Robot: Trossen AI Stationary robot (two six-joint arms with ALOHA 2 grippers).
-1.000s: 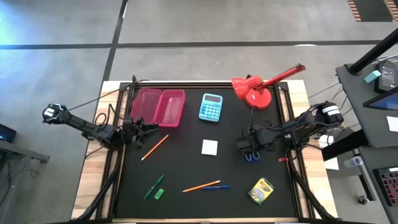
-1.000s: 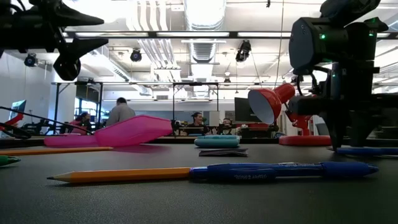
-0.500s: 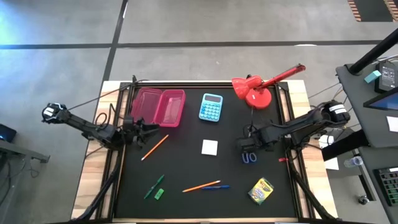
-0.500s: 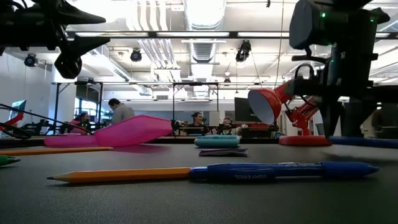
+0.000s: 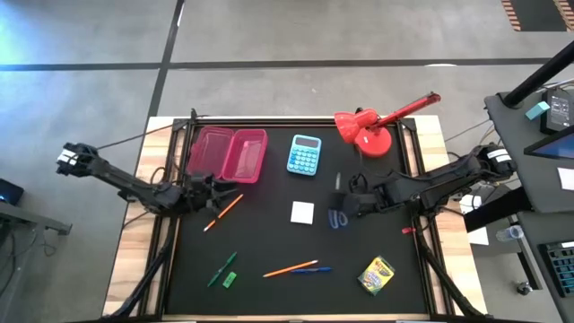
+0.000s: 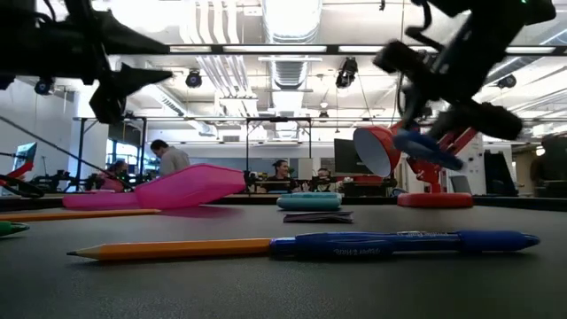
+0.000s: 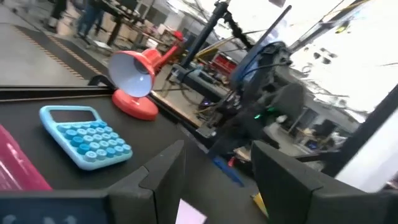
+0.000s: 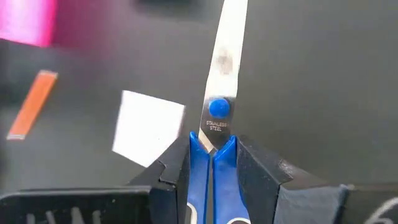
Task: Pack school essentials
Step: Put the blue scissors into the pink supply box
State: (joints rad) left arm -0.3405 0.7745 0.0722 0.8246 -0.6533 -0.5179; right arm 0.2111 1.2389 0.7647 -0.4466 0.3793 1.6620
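Lay open at the back left of the black worktop (image 5: 269, 251): a pink translucent plastic case (image 5: 228, 153), both halves showing nothing inside. Sat just to its right, a light-blue calculator (image 5: 305, 155), then a red desk lamp (image 5: 371, 129) near the back right corner.

Read "STAINLESS STEEL" on the blade of the blue-handled scissors (image 8: 217, 118) in the right wrist view; lettering on the blue pen (image 6: 403, 244) in the low view too small to make out, and the print on the yellow-green crayon box (image 5: 377, 274) not legible.

Reached in from the right edge, low and nearly level, the right gripper (image 5: 346, 208), jaws clenched on the blue handles of the scissors, blade pointing ahead toward the back of the worktop; scissors raised off the surface, just right of the white square pad (image 5: 302, 213). Stretched in from the left, the left gripper (image 5: 218, 189), jaws released and empty, hovering over one end of an orange pencil (image 5: 222, 213) just in front of the pink case.

Lay along the front: a green marker (image 5: 221, 267) beside a small green eraser (image 5: 230, 280), a second orange pencil (image 5: 289, 267) touching the blue pen, and the crayon box at the front right.
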